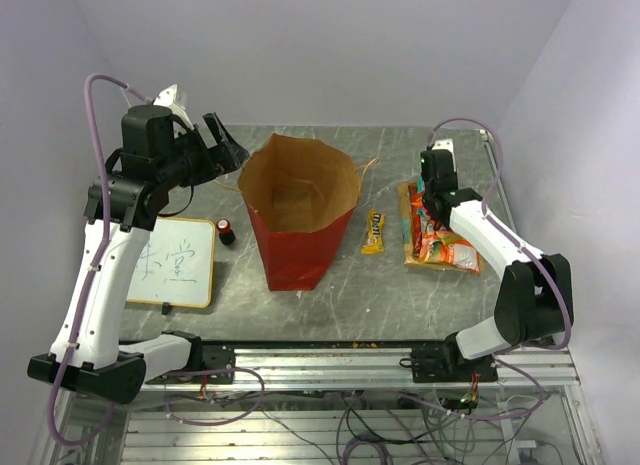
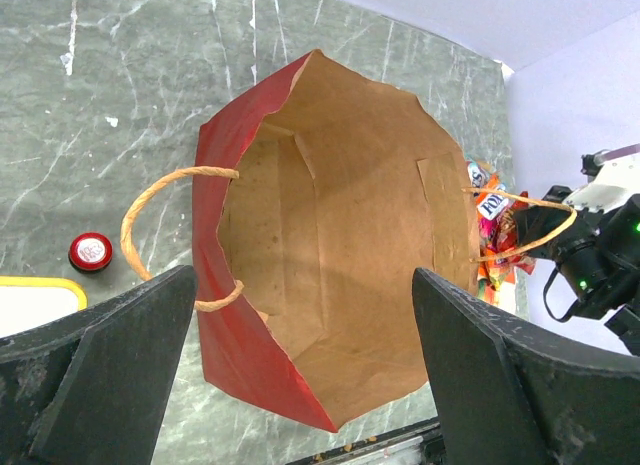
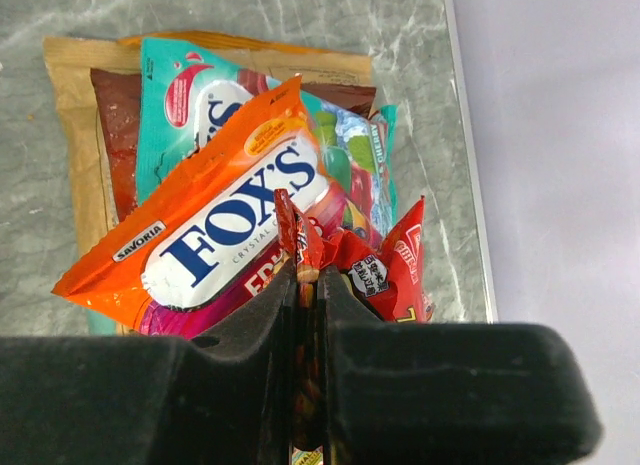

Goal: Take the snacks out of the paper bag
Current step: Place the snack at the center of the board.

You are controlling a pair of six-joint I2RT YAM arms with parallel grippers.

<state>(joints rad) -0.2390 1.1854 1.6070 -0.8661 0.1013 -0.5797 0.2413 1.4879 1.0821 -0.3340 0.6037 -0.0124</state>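
on the grey marble-look table (image 1: 380, 285) the left arm (image 1: 100, 275) rises tall from its base at the near left edge, bends at the elbow and reaches toward the middle, carrying the left gripper (image 1: 222, 145) above the table just left of the paper bag's far rim; its fingers (image 2: 100, 375) are spread wide apart and hold nothing, and its wrist view looks down between them into the bag. the right arm (image 1: 500, 255) folds low from the near right edge and stretches away toward the far side, its right gripper (image 1: 432, 200) down at the snack pile with its fingers (image 3: 250, 335) pressed together on the edge of a red packet (image 3: 395, 270). the paper bag (image 1: 300, 215) stands upright in the middle of the table, red outside, mouth wide open; the wrist view shows brown kraft walls and a creased bottom inside, with a cord handle (image 2: 150, 200) looping off its rim. a yellow-framed whiteboard (image 1: 175, 263) lies flat to the left of the bag. the snack pile (image 1: 440, 240) lies on the table right of the bag, outside it: an orange fox's packet (image 3: 230, 225) overlaps a teal packet (image 3: 180, 85), both on a large tan-orange bag (image 3: 70, 105). a small yellow candy packet (image 1: 373, 232) lies alone between bag and pile. a small red-topped cylinder (image 1: 226, 231) stands between whiteboard and bag.
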